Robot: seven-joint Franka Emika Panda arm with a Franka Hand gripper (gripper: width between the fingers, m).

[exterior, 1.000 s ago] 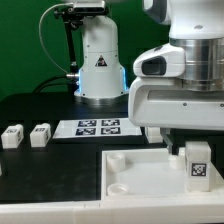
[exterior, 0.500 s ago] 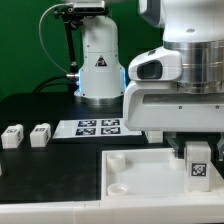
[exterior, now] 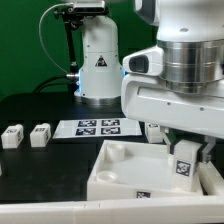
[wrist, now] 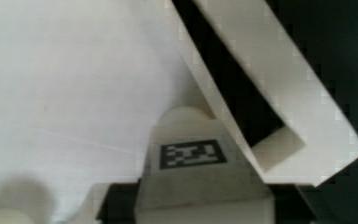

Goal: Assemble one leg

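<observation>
Black table (exterior: 40, 110) with two spare blocks (exterior: 26, 135) exterior-only; jaws gripping the leg (wrist: 194, 152) over tray (exterior: 120, 175).

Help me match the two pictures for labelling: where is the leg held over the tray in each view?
Exterior view: the leg is low at the exterior view's right, under the arm, over the tray, tag facing the camera.
Wrist view: the leg sits low in the middle, tag visible, between the claw fingers.
Shared landmark: the tray's raised rim.
</observation>
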